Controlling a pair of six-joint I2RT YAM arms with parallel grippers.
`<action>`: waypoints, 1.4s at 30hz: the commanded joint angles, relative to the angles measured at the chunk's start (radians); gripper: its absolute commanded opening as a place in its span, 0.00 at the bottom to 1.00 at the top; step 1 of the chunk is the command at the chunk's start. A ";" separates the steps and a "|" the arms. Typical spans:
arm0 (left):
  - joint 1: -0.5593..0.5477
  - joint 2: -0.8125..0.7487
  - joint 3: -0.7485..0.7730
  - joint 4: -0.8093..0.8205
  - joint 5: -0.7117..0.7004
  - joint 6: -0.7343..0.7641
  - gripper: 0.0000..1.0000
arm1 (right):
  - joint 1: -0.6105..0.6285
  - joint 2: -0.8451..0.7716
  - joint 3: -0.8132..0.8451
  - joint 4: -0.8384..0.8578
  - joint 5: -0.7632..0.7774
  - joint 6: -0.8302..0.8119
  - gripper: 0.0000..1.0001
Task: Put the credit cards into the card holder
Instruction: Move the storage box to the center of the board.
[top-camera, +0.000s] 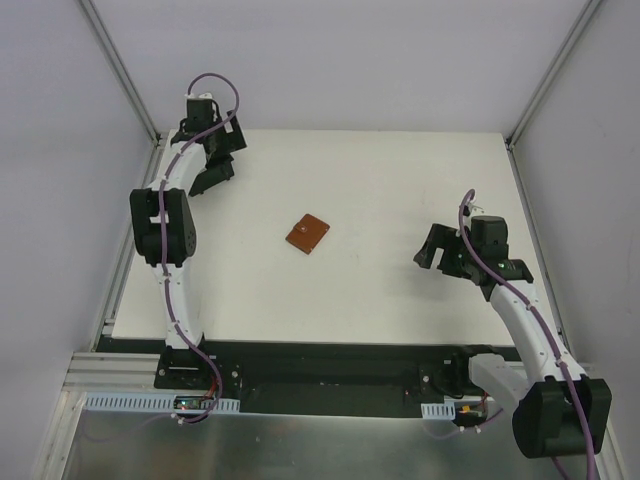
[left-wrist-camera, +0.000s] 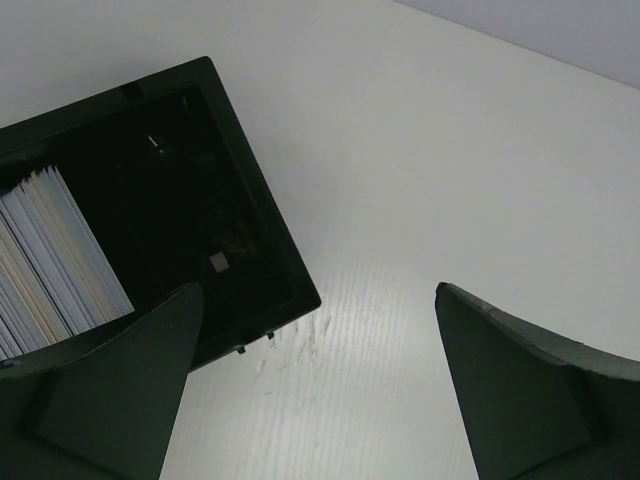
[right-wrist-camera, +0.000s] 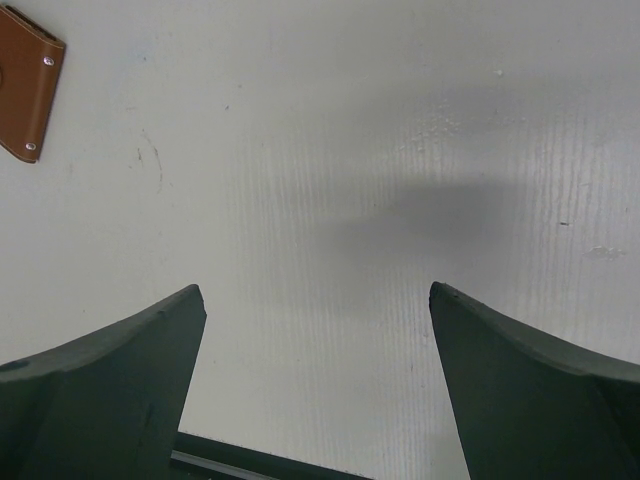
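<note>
A black open-topped box fills the upper left of the left wrist view. A stack of white and pale credit cards (left-wrist-camera: 55, 260) stands on edge in its left part; its right part is dark and bare. My left gripper (left-wrist-camera: 318, 290) hangs open just above it, the left finger over the box's near wall and the right finger over bare table. From above, my left gripper (top-camera: 222, 160) is at the far left corner, and the box cannot be told apart from its black parts. My right gripper (top-camera: 432, 255) (right-wrist-camera: 315, 289) is open over bare table at the right.
The card holder, a brown leather wallet (top-camera: 308, 234) (right-wrist-camera: 28, 95), lies folded near the middle of the white table (top-camera: 400, 190). Grey walls and metal frame posts close in the back and sides. The table's near edge, with a dark rail (right-wrist-camera: 250, 468), runs just under my right gripper.
</note>
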 joint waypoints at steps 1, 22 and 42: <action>0.026 0.020 0.047 -0.019 -0.009 0.014 0.99 | 0.003 0.004 0.005 -0.002 -0.023 -0.010 0.96; 0.031 0.103 0.082 -0.110 0.167 -0.027 0.99 | 0.001 -0.015 -0.018 0.008 -0.041 0.005 0.96; -0.076 -0.066 -0.136 -0.107 0.226 -0.099 0.95 | 0.003 0.015 -0.055 0.041 -0.078 0.036 0.96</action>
